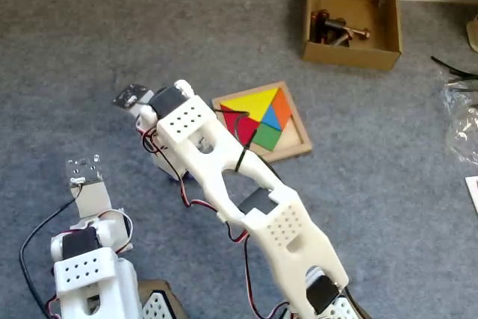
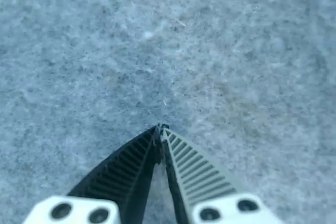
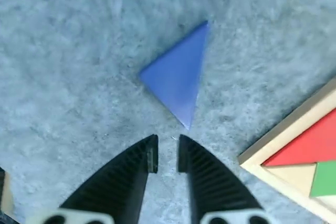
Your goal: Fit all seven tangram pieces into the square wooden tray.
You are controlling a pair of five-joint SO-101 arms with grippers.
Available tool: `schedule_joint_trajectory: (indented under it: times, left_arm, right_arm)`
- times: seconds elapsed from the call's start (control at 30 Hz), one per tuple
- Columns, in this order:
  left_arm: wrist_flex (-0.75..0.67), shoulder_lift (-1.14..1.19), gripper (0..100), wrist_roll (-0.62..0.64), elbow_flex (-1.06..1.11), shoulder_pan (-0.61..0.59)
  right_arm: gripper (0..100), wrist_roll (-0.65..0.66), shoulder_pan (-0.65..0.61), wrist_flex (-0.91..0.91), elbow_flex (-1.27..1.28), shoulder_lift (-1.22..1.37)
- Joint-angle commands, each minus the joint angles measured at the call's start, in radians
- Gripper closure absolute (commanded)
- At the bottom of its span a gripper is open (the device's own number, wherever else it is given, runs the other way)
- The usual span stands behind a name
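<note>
The right arm (image 1: 224, 162) covers the left part of the wooden tray (image 1: 293, 153).

This looks like a small robotics lab or hobby workbench. A grey felt mat (image 1: 388, 207) covers the table. On it, the left arm (image 1: 84, 267) and right arm (image 1: 246, 188) are white plastic shells with exposed red and black wiring (image 1: 196, 203). An open cardboard box (image 1: 347, 56) holds loose metal parts (image 1: 336, 29), and a clear plastic bag (image 1: 463, 128) and black cable (image 1: 452, 71) lie at the edge.
</note>
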Motion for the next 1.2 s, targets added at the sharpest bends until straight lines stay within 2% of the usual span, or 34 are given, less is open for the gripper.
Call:
schedule_joint_trajectory:
  times: [0.0, 0.23, 0.43, 0.53, 0.63, 0.83, 1.17]
  left_arm:
    - [0.011, -0.004, 100, 0.009, -0.001, 0.041]
    - [0.011, -0.004, 100, 0.009, -0.001, 0.042]
    - [0.011, -0.004, 100, 0.011, -0.001, 0.044]
    - [0.011, -0.004, 100, 0.011, -0.001, 0.044]
    - [0.011, -0.004, 100, 0.011, -0.001, 0.044]
    - [0.011, -0.004, 100, 0.011, -0.001, 0.044]
    - [0.011, -0.004, 100, 0.011, -0.001, 0.044]
  right_arm:
    - [85.1, -0.057, 0.007, -0.053, -0.015, -0.024]
    - [83.6, -0.06, -0.033, -0.064, -0.012, -0.018]
    - [83.6, -0.066, -0.084, -0.147, -0.004, -0.018]
    - [83.3, -0.074, -0.084, -0.168, -0.004, -0.016]
    - [83.1, -0.152, -0.073, -0.193, -0.002, -0.015]
    - [76.6, -0.157, -0.068, -0.189, -0.004, 0.047]
    - [76.3, -0.166, -0.071, -0.189, -0.012, 0.12]
